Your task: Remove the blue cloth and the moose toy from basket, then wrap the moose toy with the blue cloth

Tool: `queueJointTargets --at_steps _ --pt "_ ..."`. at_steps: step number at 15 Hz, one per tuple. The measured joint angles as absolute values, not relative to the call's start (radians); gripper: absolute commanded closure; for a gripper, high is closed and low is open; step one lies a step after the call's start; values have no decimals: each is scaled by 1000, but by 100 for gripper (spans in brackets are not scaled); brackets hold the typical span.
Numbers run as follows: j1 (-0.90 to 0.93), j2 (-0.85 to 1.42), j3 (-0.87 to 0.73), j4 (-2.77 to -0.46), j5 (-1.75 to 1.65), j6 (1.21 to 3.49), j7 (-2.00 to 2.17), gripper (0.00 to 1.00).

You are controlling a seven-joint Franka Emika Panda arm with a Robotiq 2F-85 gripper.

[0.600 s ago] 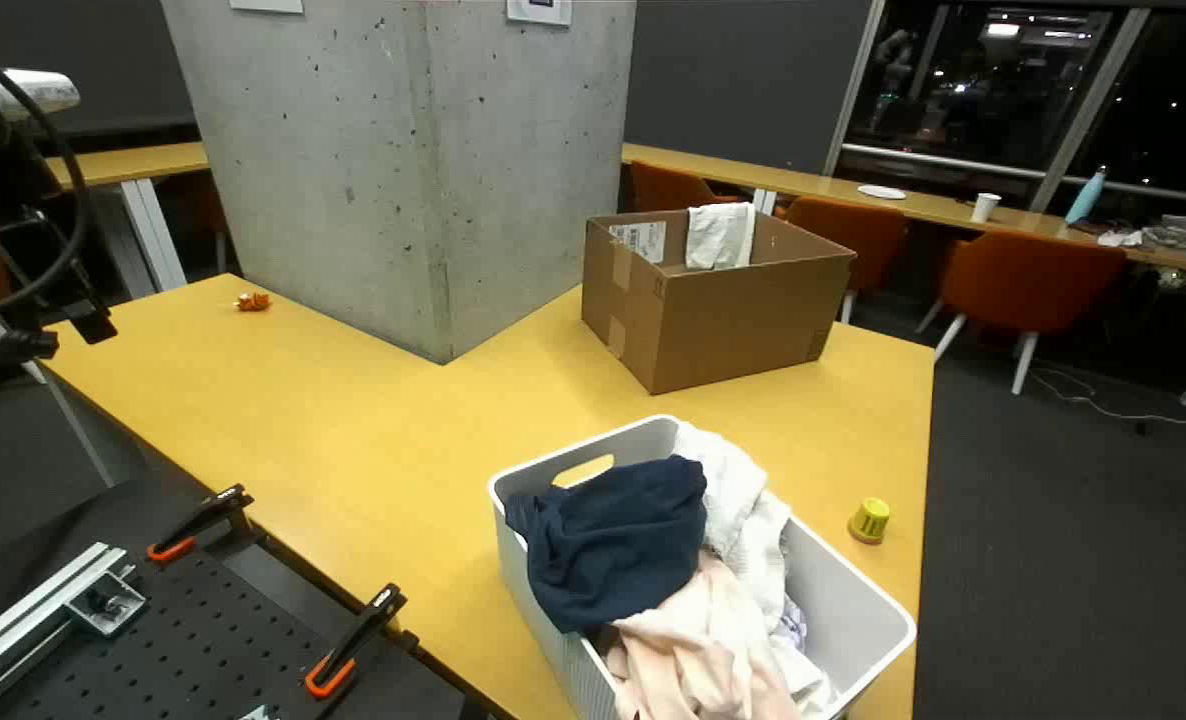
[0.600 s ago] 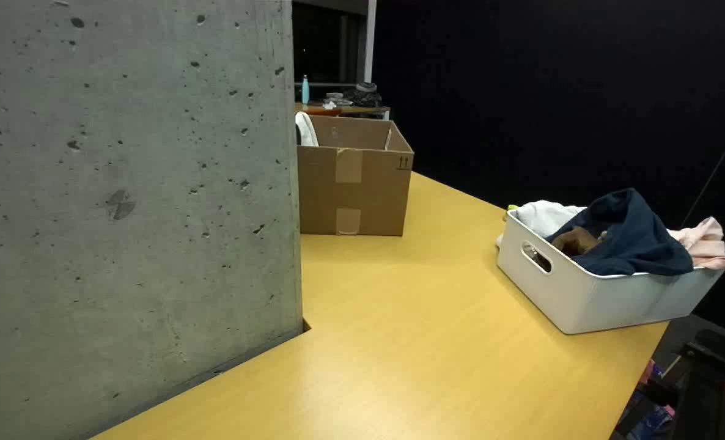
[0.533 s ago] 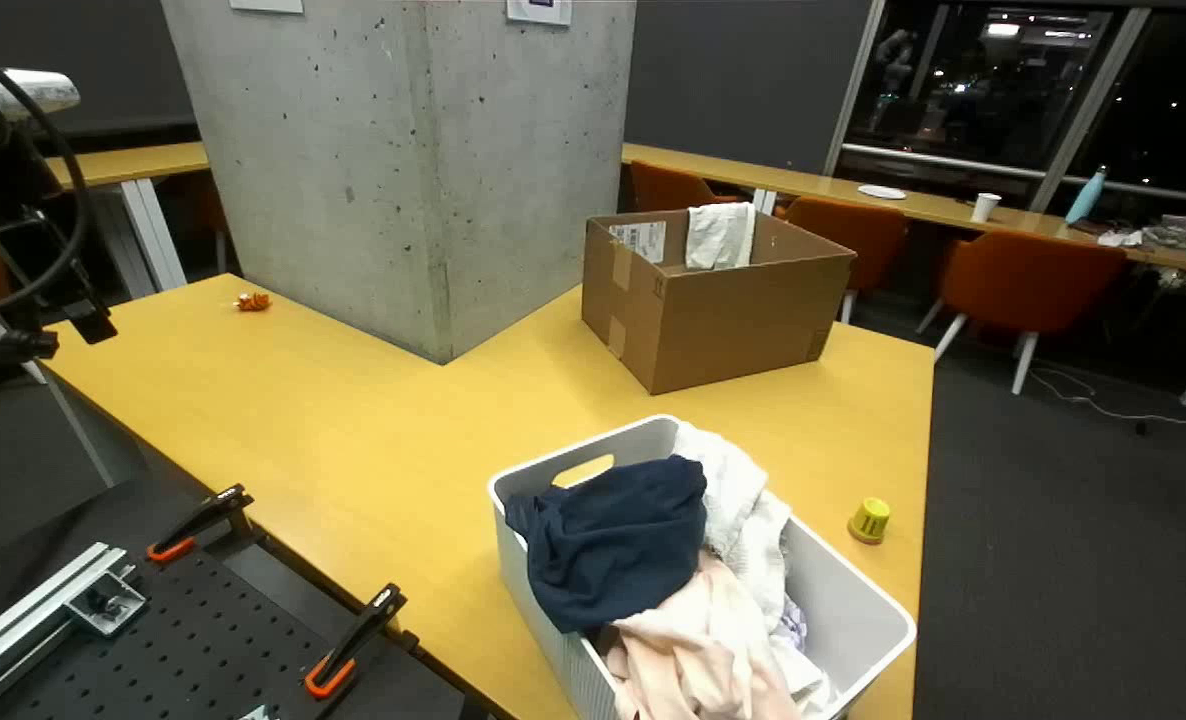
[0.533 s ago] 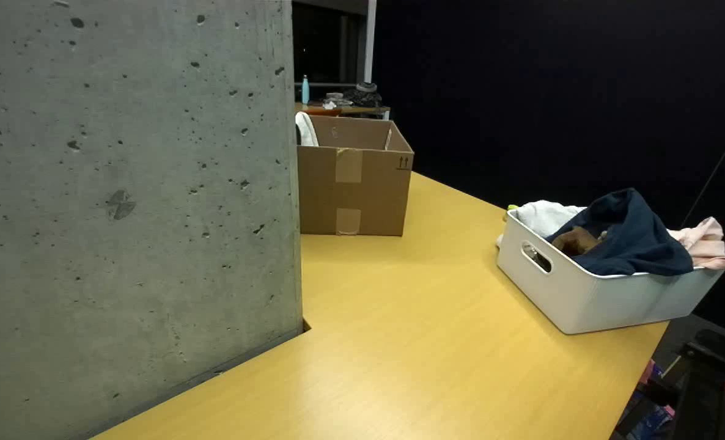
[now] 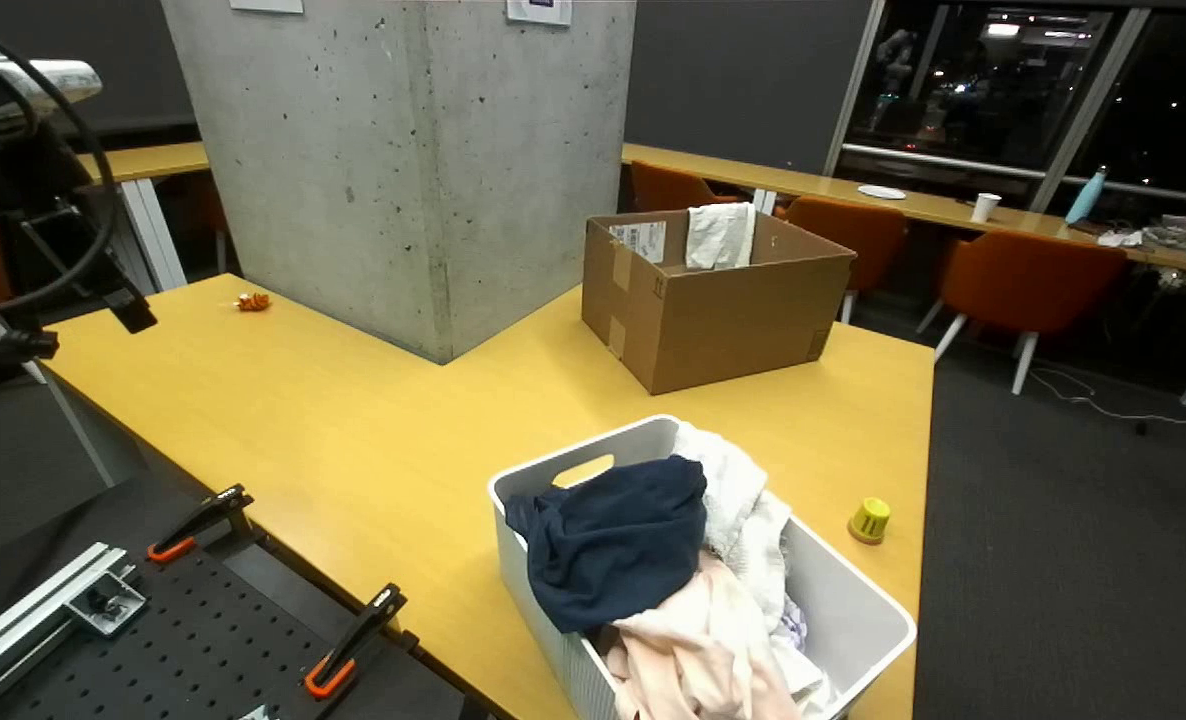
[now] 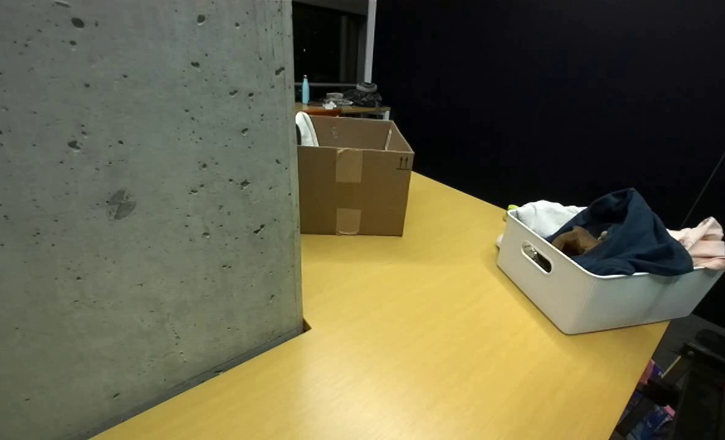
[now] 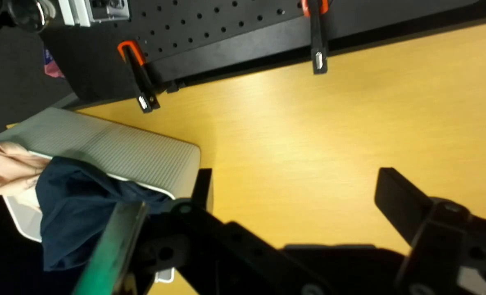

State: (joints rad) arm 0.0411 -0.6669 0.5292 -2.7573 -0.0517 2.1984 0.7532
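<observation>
The white basket (image 5: 843, 610) stands on the yellow table; it also shows in an exterior view (image 6: 607, 305) and in the wrist view (image 7: 144, 151). The dark blue cloth (image 5: 618, 545) lies bunched on top of its contents and hangs over the rim, seen also in an exterior view (image 6: 637, 238) and the wrist view (image 7: 75, 213). A brown toy part (image 6: 575, 241), apparently the moose, peeks from under the blue cloth; the rest is hidden. My gripper (image 7: 294, 180) is open and empty above the table, beside the basket. One finger (image 5: 131, 308) shows at the left in an exterior view.
Pink cloth (image 5: 708, 640) and white cloth (image 5: 743, 500) share the basket. A cardboard box (image 5: 743, 320) with white cloth over its edge and a concrete pillar (image 5: 353, 150) stand behind. A yellow cup (image 5: 869, 521), an orange item (image 5: 252, 302) and clamps (image 5: 358, 640) are around.
My arm and gripper have moved a little to the right in an exterior view, and the finger is slightly higher there. The basket, cloths and toy have not moved.
</observation>
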Motion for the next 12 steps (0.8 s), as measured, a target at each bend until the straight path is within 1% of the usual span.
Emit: queueJointTargets --at_steps 5,9,12 --pt "-132 -632 456 -2761 -286 2359 794 0" --pt "-298 -542 390 -2773 -425 2547 848 0" --pt "-384 -454 335 -2781 -477 2699 870 0"
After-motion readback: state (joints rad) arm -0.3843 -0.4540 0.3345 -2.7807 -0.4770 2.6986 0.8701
